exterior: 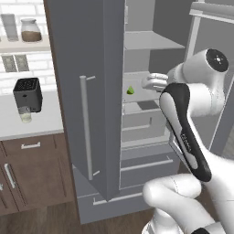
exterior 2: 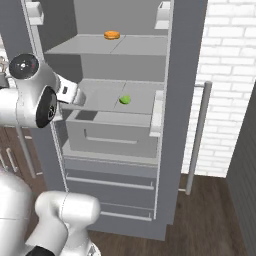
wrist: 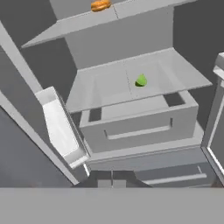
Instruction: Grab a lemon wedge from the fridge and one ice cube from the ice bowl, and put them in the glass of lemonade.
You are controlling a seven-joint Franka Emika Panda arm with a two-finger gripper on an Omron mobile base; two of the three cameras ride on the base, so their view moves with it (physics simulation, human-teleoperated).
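Grey fridge [exterior 2: 190, 75] interior ahead, both doors swung open, brown cabinets [exterior: 32, 169] and a white table [exterior: 27, 121] off to the left in the left base view. On the middle shelf [wrist: 109, 87] lies the lemon wedge [wrist: 141, 81] — small, yellow-green, alone on the bare grey surface, about midway back and a bit right of the shelf's centre seam. Seen also from the right base camera as a green spot [exterior 2: 125, 100] and from the left base camera just beyond the wrist [exterior: 131, 90].

Hand [wrist: 112, 180] at the fridge opening, in front of and above the drawer [wrist: 140, 127], with the finger tips pressed together and nothing between them. From the hand camera the wedge sits ahead and upward in the picture, slightly to the right — so the coming reach probably goes forward into the fridge, over the drawer front, and needs the fingers parted first. Only one arm here, so no choice of side.

Long axis of the wedge hard to judge: too small, looks like a drop with its point upward in the left base view, more round from the right. An orange item [exterior 2: 111, 34] rests on the top shelf, well apart from the wedge. Black toaster [exterior: 28, 94] on the table with a small pale glass of lemonade [exterior: 25, 116] just in front of it, partly hidden by it.
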